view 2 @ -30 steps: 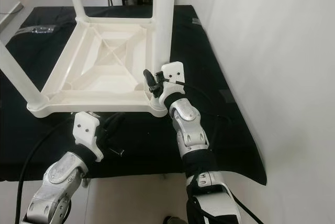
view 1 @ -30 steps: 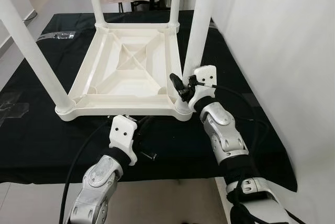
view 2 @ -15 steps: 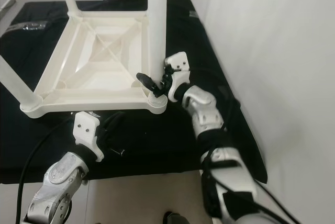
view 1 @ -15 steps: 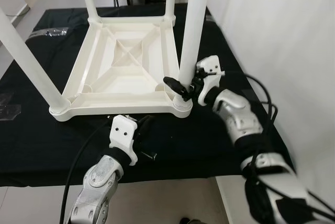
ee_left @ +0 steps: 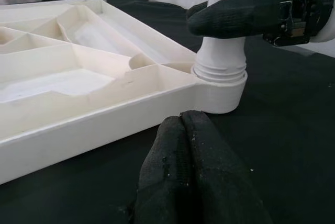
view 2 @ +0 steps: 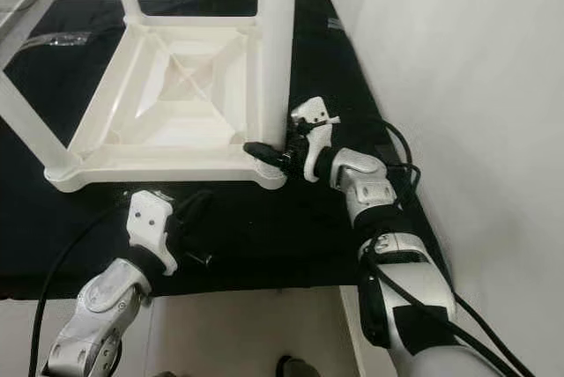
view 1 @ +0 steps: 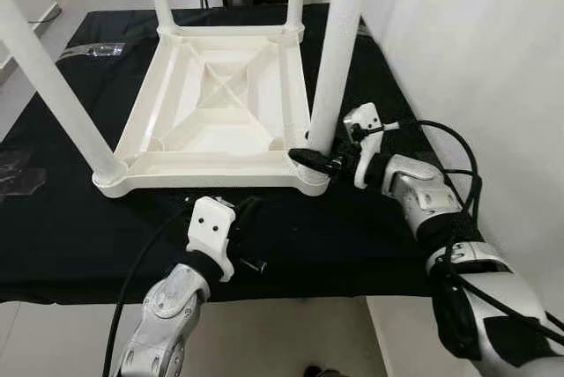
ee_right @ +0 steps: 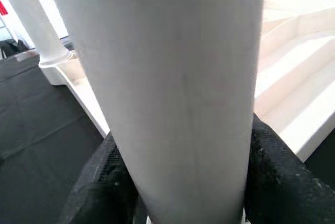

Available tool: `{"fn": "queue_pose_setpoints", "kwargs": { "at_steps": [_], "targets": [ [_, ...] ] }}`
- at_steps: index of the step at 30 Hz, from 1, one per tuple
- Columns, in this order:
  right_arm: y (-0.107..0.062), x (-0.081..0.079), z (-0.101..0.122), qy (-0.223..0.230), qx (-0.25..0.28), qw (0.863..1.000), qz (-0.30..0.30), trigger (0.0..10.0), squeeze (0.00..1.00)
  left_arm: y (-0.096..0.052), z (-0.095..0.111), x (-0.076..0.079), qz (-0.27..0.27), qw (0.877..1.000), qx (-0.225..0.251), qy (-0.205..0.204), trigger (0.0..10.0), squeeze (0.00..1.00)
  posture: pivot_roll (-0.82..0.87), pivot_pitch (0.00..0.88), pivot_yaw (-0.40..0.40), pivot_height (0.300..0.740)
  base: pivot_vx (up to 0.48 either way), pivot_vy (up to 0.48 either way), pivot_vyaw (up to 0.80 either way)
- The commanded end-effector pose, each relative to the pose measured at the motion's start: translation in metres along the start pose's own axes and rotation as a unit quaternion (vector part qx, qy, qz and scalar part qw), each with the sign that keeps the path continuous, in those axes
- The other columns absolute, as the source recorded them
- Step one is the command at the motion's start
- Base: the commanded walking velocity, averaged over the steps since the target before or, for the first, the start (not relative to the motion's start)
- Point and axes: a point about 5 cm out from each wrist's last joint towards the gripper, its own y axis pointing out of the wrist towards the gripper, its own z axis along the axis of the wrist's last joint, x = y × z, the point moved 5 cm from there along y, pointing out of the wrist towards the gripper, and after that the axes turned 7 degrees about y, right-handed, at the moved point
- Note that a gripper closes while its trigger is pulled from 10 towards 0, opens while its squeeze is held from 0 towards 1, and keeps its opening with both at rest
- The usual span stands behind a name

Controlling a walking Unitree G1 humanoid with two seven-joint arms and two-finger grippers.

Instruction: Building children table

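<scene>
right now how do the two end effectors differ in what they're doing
The right end effector is clasped around the base of the near-right table leg, a finger on each side; the left end effector holds nothing. The right one's fingers are spread around the leg; the left one's fingers are pressed together. The left hovers low over the black cloth in front of the upturned tabletop. Both have long black fingers.

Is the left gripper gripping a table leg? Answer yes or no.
No, the left gripper hovers shut just above the black cloth, short of the tabletop.
</scene>
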Motion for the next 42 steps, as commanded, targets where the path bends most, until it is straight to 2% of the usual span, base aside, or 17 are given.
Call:
{"fn": "queue_pose_setpoints", "kwargs": {
  "at_steps": [1, 10, 12, 13, 14, 15, 17, 19, 30, 31, 32, 33, 34, 35, 37, 38, 42],
  "targets": [
    [-0.002, 0.000, -0.001, 0.023, 0.012, 1.000, 0.010, 0.0, 0.00, -0.002, 0.002, 0.002, 0.001, 1.000, 0.005, 0.001, 10.0, 0.00, 0.06, 0.133, -0.026, 0.740, 0.000, 0.000, 0.00],
    [-0.010, 0.007, -0.007, 0.029, 0.016, 0.999, -0.008, 0.0, 0.00, -0.004, 0.000, 0.004, -0.002, 1.000, 0.003, -0.002, 10.0, 0.00, 0.06, 0.124, -0.033, 0.740, 0.000, 0.000, 0.00],
    [-0.010, 0.021, -0.022, 0.006, -0.013, 0.994, -0.106, 0.0, 0.00, -0.005, 0.000, 0.004, -0.002, 1.000, 0.002, -0.002, 10.0, 0.00, 0.06, 0.127, -0.048, 0.740, 0.000, 0.000, 0.00],
    [-0.010, 0.021, -0.022, 0.006, -0.013, 0.994, -0.106, 0.0, 0.00, -0.005, 0.000, 0.004, -0.002, 1.000, 0.002, -0.002, 10.0, 0.00, 0.06, 0.127, -0.048, 0.740, 0.000, 0.000, 0.00],
    [-0.011, 0.029, -0.035, -0.012, -0.033, 0.982, -0.188, 0.0, 0.00, -0.006, 0.000, 0.003, -0.001, 1.000, 0.002, -0.001, 10.0, 0.00, 0.06, 0.132, -0.048, 0.740, 0.000, 0.000, 0.00],
    [-0.011, 0.029, -0.035, -0.012, -0.033, 0.982, -0.188, 0.0, 0.00, -0.006, 0.000, 0.003, -0.001, 1.000, 0.002, -0.001, 10.0, 0.00, 0.06, 0.132, -0.048, 0.740, 0.000, 0.000, 0.00],
    [-0.009, 0.007, -0.060, 0.035, 0.006, 0.956, -0.290, 0.0, 0.00, -0.006, 0.000, 0.000, 0.000, 1.000, 0.001, 0.001, 10.0, 0.00, 0.05, 0.139, -0.026, 0.740, 0.000, 0.000, 0.00],
    [-0.010, -0.013, -0.064, 0.052, 0.028, 0.951, -0.304, 0.0, 0.00, -0.006, -0.001, -0.002, 0.000, 1.000, -0.001, 0.003, 10.0, 0.00, 0.04, 0.131, -0.015, 0.740, 0.000, 0.000, 0.00],
    [-0.004, -0.012, -0.058, -0.011, 0.005, 0.952, -0.305, 0.0, 0.00, -0.002, -0.002, -0.003, 0.000, 1.000, -0.001, 0.001, 10.0, 0.00, 0.03, 0.133, -0.015, 0.740, 0.000, 0.000, 0.00],
    [-0.003, -0.015, -0.056, -0.010, 0.009, 0.954, -0.299, 10.0, 0.00, -0.002, -0.001, -0.003, 0.001, 1.000, -0.001, 0.001, 10.0, 0.00, 0.02, 0.133, -0.016, 0.740, 0.000, 0.000, 0.00],
    [0.002, -0.023, -0.052, 0.002, 0.017, 0.964, -0.264, 10.0, 1.00, -0.002, -0.001, -0.003, 0.001, 1.000, 0.000, 0.001, 10.0, 0.00, 0.02, 0.135, -0.016, 0.740, 0.000, 0.000, 0.00],
    [0.002, -0.023, -0.052, 0.002, 0.017, 0.964, -0.264, 10.0, 1.00, -0.002, -0.001, -0.003, 0.001, 1.000, 0.000, 0.001, 10.0, 0.00, 0.02, 0.135, -0.016, 0.740, 0.000, 0.000, 0.00],
    [0.009, -0.038, -0.030, 0.003, 0.051, 0.980, -0.193, 10.0, 1.00, -0.001, -0.001, -0.002, 0.000, 1.000, 0.000, -0.001, 10.0, 0.00, 0.02, 0.136, -0.014, 0.740, 0.000, 0.000, 0.00],
    [0.011, -0.043, -0.020, -0.004, 0.064, 0.984, -0.163, 10.0, 1.00, -0.001, -0.001, -0.002, 0.000, 1.000, 0.000, -0.001, 10.0, 0.00, 0.02, 0.136, -0.013, 0.740, 0.000, 0.000, 0.00],
    [0.012, -0.046, -0.011, -0.011, 0.075, 0.988, -0.137, 10.0, 1.00, -0.001, -0.001, -0.002, -0.001, 1.000, 0.000, -0.002, 10.0, 0.00, 0.02, 0.136, -0.012, 0.740, 0.000, 0.000, 0.00],
    [0.012, -0.045, -0.002, -0.012, 0.081, 0.991, -0.110, 10.0, 0.05, -0.001, -0.001, -0.002, -0.001, 1.000, 0.000, -0.003, 10.0, 0.00, 0.02, 0.136, -0.013, 0.740, 0.000, 0.000, 0.00],
    [0.012, -0.041, 0.021, -0.038, 0.075, 0.996, -0.026, 10.0, 0.00, 0.000, -0.001, -0.001, -0.002, 1.000, 0.000, -0.004, 10.0, 0.00, 0.02, 0.135, -0.015, 0.740, 0.000, 0.000, 0.00]
  ]
}}
